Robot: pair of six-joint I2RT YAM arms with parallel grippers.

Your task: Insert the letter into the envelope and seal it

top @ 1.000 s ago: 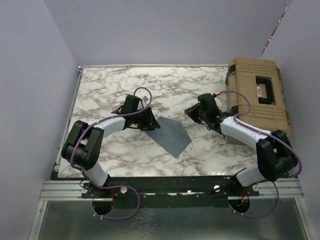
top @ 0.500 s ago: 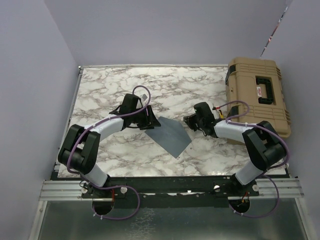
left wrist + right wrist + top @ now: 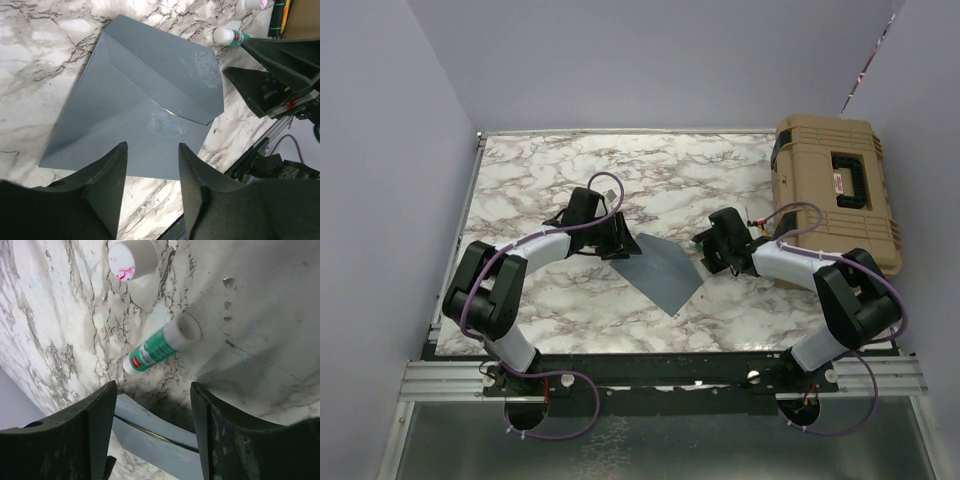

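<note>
The slate-blue envelope (image 3: 665,272) lies flat on the marble table (image 3: 550,180) between the two arms, with its triangular flap (image 3: 165,75) folded down and glue smears on it. The letter is hidden. My left gripper (image 3: 152,146) hovers over the envelope's left edge, open and empty. My right gripper (image 3: 153,386) is open just above the envelope's (image 3: 155,440) right corner, holding nothing. A green-and-white glue stick (image 3: 160,347) lies loose on the marble just beyond its fingertips. The stick's white cap (image 3: 132,260) stands farther off.
A tan hard case (image 3: 835,190) with a black handle sits on the table's right side, close behind the right arm. The purple walls close in on the left, the back and the right. A metal rail (image 3: 660,380) runs along the near edge.
My right gripper has dropped toward the envelope's right corner, and its jaws have opened wider. The left gripper and the envelope have hardly moved.
</note>
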